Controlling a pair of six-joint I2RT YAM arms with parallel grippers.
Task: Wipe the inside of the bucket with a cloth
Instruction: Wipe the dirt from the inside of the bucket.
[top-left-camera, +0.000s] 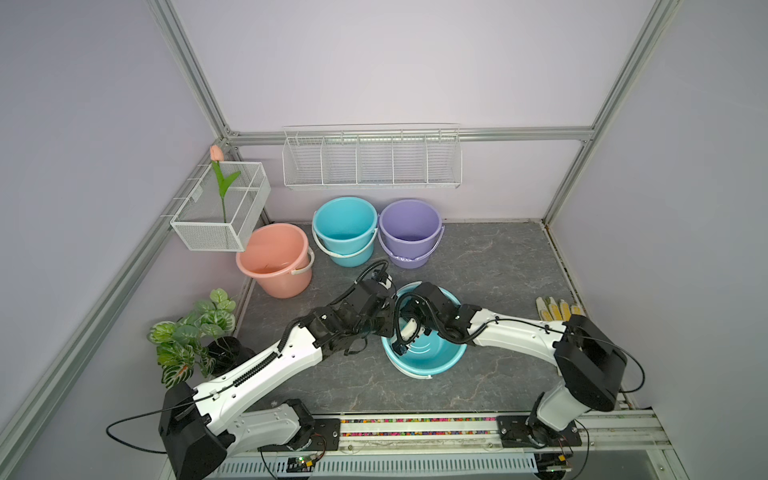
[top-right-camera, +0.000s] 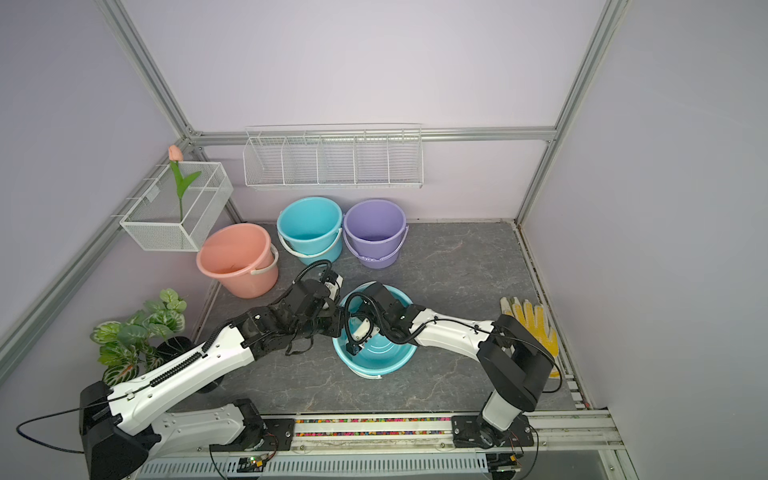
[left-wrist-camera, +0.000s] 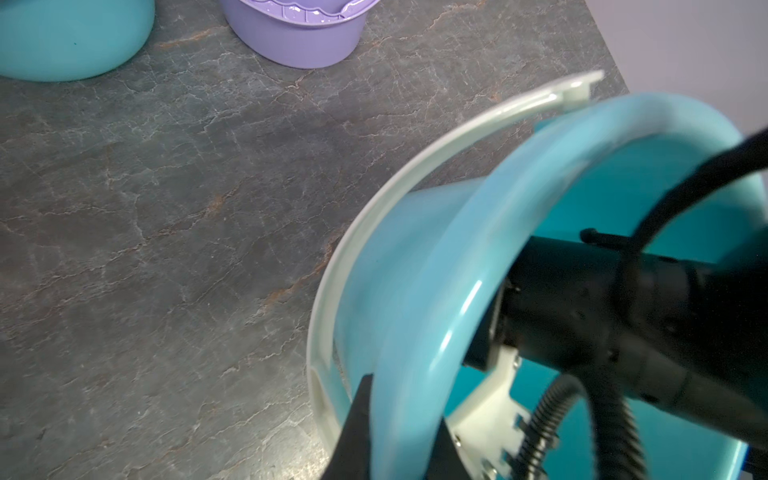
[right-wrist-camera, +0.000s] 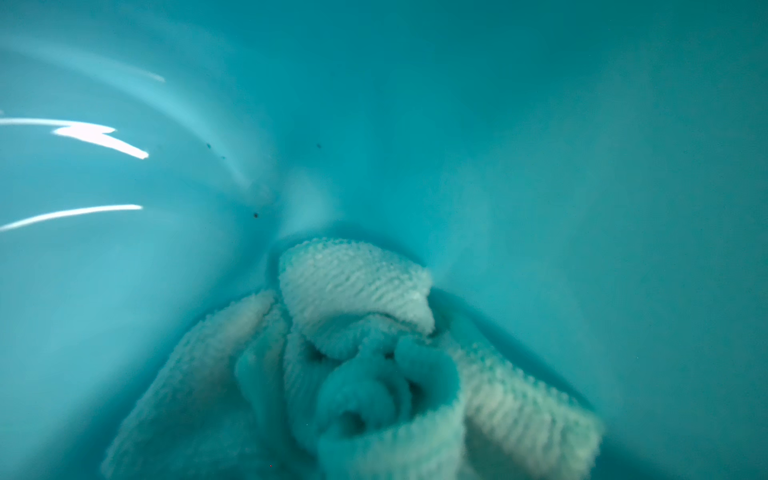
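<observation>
A teal bucket (top-left-camera: 432, 357) (top-right-camera: 382, 353) with a white handle stands tilted on the grey floor, near the middle. My left gripper (left-wrist-camera: 399, 415) is shut on the bucket's rim (left-wrist-camera: 415, 332), one black finger outside the wall and one inside; in a top view it sits at the bucket's left edge (top-left-camera: 387, 330). My right arm reaches down into the bucket, and its gripper (top-left-camera: 400, 348) is deep inside. In the right wrist view the pale mint terry cloth (right-wrist-camera: 353, 291) is bunched at the jaws and pressed against the bucket's inner wall (right-wrist-camera: 498, 124). The cloth hides the right fingers.
Behind stand a pink bucket (top-left-camera: 276, 259), a second teal bucket (top-left-camera: 345, 230) and a purple bucket (top-left-camera: 409, 232). A yellow-and-white glove (top-left-camera: 557, 309) lies at the right wall. A potted plant (top-left-camera: 195, 332) is at the left, under a wire basket (top-left-camera: 220, 208) holding a tulip.
</observation>
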